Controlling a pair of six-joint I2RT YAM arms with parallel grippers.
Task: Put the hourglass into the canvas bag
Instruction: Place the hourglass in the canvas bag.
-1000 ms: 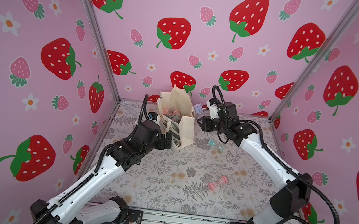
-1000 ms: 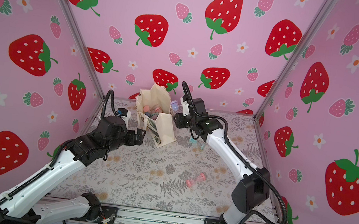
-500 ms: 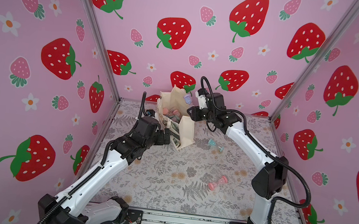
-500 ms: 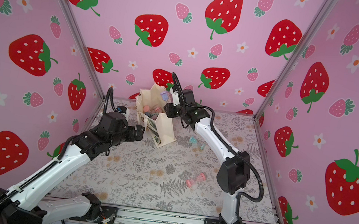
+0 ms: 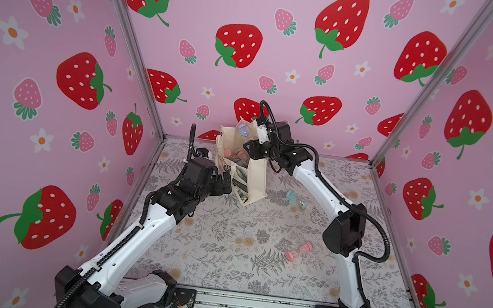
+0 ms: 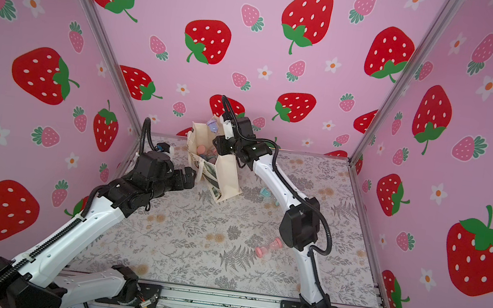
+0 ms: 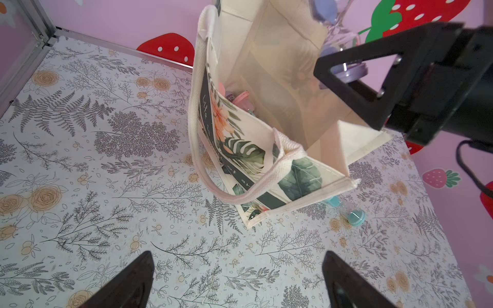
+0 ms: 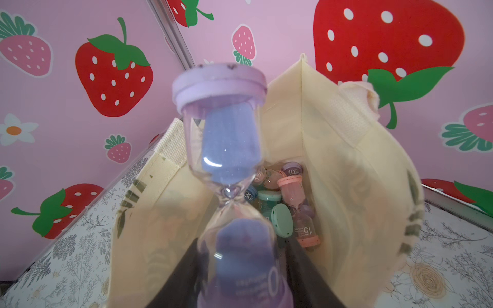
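One in grip: lilac hourglass (image 8: 229,144), up at the open mouth of the canvas bag (image 5: 256,175), by its far rim, not down inside.
Right claw (image 8: 241,248): clenched on the lilac hourglass, gripping it by one end.
Left claw (image 7: 236,257): released wide, nothing in it, near the bag's printed side, not touching.
Bag: upright at the back of the desk (image 5: 211,240), several small hourglasses (image 8: 293,202) lying at its bottom.
Loose on desk: teal hourglass (image 5: 296,199) just beside the bag, pink hourglass (image 5: 299,252) well apart; both lying down.
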